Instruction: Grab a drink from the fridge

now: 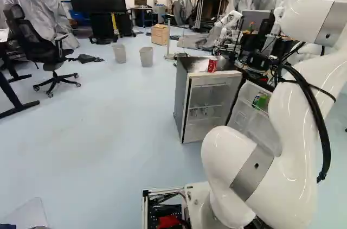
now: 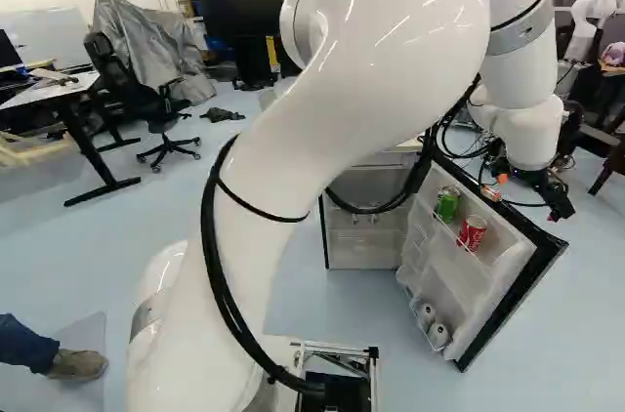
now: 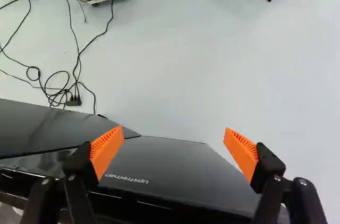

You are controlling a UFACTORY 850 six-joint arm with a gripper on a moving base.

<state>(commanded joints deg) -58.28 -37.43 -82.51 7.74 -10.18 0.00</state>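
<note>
Claw spread wide and holding nothing, the arm hangs by the open fridge door; its shelf carries a green can and a red can. Either (if full) should prove weighty, slick and dentable, best clasped gently mid-body.

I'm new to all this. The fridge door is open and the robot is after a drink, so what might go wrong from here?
The open end effector is by the dark outer side of the open door, so it might knock the door on its way round to the drinks. Such a bump could topple the green can or red can in the door. The black cable looping off the arm might snag too.
</note>
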